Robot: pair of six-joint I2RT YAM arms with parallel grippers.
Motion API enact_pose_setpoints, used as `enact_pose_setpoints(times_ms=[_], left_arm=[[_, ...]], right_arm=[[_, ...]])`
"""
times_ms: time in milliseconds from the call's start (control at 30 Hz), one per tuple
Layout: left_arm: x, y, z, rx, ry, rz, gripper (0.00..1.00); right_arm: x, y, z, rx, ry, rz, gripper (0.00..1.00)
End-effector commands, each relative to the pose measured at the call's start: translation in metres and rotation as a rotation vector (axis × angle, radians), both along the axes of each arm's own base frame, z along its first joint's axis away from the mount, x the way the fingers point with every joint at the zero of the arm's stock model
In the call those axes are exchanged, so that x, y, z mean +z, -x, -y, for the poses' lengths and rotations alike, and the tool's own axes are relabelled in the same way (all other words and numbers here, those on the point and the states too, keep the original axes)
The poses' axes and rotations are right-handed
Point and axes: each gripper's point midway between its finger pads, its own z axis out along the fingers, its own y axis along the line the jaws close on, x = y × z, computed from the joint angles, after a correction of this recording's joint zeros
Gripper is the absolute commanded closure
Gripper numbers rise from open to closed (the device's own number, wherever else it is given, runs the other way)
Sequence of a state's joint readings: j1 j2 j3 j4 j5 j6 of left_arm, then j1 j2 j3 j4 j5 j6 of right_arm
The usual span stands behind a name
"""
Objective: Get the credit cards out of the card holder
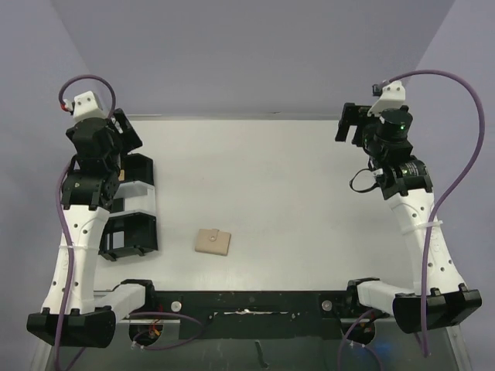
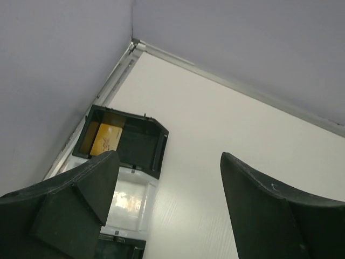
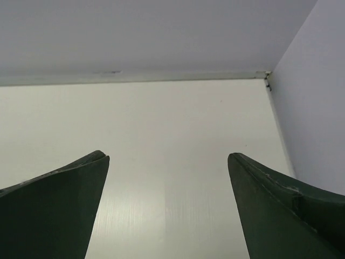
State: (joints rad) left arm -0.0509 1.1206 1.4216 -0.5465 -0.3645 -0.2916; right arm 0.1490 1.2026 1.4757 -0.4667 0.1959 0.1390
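Observation:
The card holder (image 1: 213, 242) is a small flat tan square with a round snap dot, lying shut on the white table near the front, left of centre. No cards show outside it on the table. My left gripper (image 1: 128, 131) is raised at the far left above the black tray, jaws open and empty (image 2: 168, 162). My right gripper (image 1: 348, 124) is raised at the far right, jaws open and empty (image 3: 168, 159). Both are far from the card holder, which neither wrist view shows.
A black three-compartment tray (image 1: 131, 209) stands at the table's left edge under the left arm. In the left wrist view its far compartment (image 2: 126, 141) holds an orange-yellow card (image 2: 105, 139), and the middle one (image 2: 126, 199) is white. Grey walls enclose the table.

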Motion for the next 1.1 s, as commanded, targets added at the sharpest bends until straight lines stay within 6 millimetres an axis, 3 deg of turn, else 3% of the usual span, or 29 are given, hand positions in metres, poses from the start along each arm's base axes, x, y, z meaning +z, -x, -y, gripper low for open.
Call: enact_pose_setpoints(times_ms=[0, 267, 400, 567, 967, 1067], left_arm=[[-0.014, 0.008, 0.004, 0.011, 0.035, 0.024, 0.24], [-0.091, 0.025, 0.044, -0.170, 0.130, -0.081, 0.23], [-0.123, 0.035, 0.063, -0.262, 0.181, -0.138, 0.17], [-0.155, 0.047, 0.068, -0.279, 0.206, -0.215, 0.14], [-0.173, 0.077, 0.048, -0.216, 0.125, -0.154, 0.14], [-0.168, 0.086, 0.036, -0.160, 0.103, -0.104, 0.14]], right_arm=[[-0.029, 0.011, -0.018, 0.105, -0.096, -0.031, 0.02], [-0.131, 0.035, -0.068, 0.315, -0.285, -0.237, 0.02], [-0.171, 0.052, -0.103, 0.409, -0.324, -0.356, 0.02], [-0.204, 0.073, -0.154, 0.514, -0.295, -0.485, 0.02], [-0.267, 0.128, -0.302, 0.868, -0.147, -0.713, 0.01], [-0.282, 0.138, -0.337, 0.912, -0.066, -0.739, 0.02]])
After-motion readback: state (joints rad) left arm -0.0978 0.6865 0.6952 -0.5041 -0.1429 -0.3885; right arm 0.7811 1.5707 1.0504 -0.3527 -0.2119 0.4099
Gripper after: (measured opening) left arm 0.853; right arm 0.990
